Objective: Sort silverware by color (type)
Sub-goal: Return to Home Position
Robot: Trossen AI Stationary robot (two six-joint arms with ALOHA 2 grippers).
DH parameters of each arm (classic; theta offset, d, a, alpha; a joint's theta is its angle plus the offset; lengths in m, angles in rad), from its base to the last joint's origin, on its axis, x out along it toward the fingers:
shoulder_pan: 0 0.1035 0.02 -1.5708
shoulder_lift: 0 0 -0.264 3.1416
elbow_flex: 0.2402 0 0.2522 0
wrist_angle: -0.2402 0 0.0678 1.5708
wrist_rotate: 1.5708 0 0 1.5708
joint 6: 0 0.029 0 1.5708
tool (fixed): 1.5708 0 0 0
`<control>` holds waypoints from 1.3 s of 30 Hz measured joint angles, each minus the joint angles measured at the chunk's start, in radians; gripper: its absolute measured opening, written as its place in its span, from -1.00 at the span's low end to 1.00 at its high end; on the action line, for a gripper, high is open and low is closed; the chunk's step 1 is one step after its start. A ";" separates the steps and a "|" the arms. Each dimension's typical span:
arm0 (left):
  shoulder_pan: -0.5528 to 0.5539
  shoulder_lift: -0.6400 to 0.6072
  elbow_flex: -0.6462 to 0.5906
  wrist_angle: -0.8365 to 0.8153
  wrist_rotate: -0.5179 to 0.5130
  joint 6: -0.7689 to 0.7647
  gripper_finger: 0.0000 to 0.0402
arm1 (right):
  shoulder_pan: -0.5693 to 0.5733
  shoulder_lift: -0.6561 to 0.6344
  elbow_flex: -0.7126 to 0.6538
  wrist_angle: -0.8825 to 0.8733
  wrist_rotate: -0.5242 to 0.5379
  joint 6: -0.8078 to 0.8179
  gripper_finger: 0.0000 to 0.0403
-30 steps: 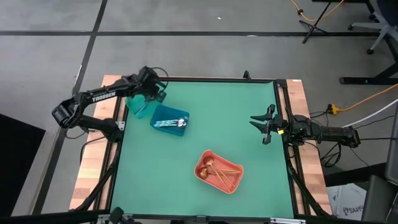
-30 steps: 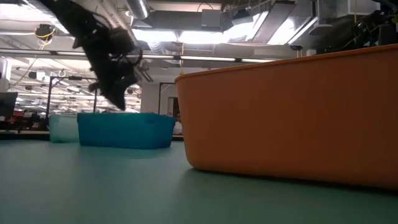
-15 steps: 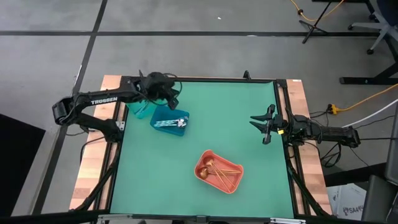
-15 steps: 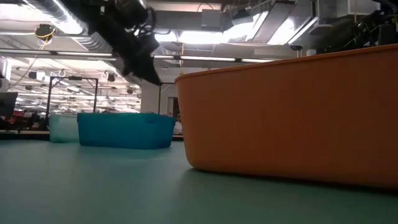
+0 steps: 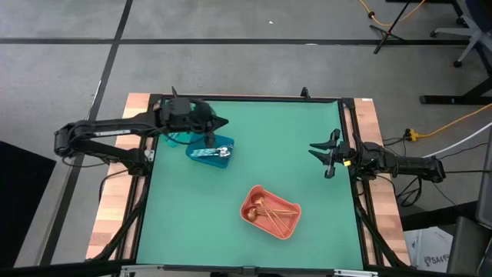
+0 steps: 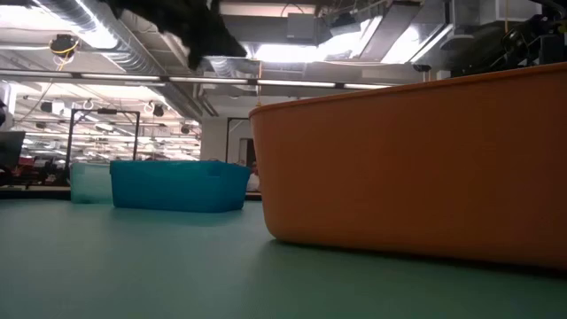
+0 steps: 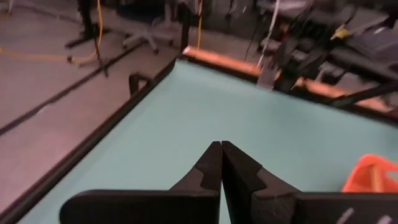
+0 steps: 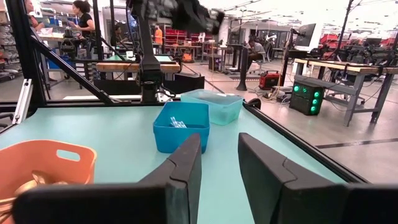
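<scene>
- Dark and bare, the two fingers of my left gripper (image 7: 221,148) are pressed flat together with nothing caught between them.
- Seen from above, that left gripper hangs just past the far edge of the small blue plastic bin (image 8: 179,140). From table height it rides well above the bin, touching neither bin nor table.
- Inside the blue plastic bin lie several small silver and light-blue utensils (image 5: 212,153), bunched together on its floor.
- Just beside the blue bin, on its far side towards my left arm's base, stands a translucent teal bin (image 8: 214,107). I cannot make out what it holds.
- My right gripper (image 8: 219,146) waits well apart from the blue bin, at the opposite edge of the green table mat (image 5: 261,131). It points back towards the bin, with its fingers spread and a clear gap between them, and it holds nothing.
- Nearer the table's front than the blue bin, and off towards my right arm's side, sits an orange plastic bin (image 6: 416,168), well clear of both grippers.
- In that orange bin rest the copper-gold spoons (image 5: 270,212), their handles crossing over one another.
- No utensil shows loose on the mat around the blue bin.
</scene>
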 joint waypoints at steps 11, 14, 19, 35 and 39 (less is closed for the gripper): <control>-0.098 -0.263 -0.023 -0.127 -0.004 0.001 -1.00 | 0.000 0.000 0.000 0.000 0.000 0.000 -0.52; -0.131 -0.332 -0.073 -0.116 -0.022 0.003 -1.00 | 0.000 0.000 0.000 0.000 0.000 0.000 -0.52; -0.169 -0.454 -0.209 -0.026 -0.060 0.006 -1.00 | 0.000 0.000 0.000 0.000 0.000 0.000 -0.52; -0.172 -0.764 -0.630 0.294 -0.053 -0.003 -1.00 | 0.000 0.000 0.000 0.000 0.000 0.000 -0.52; -0.172 -0.799 -0.697 0.339 -0.051 -0.002 -1.00 | 0.000 0.000 0.000 0.000 0.000 0.000 -0.52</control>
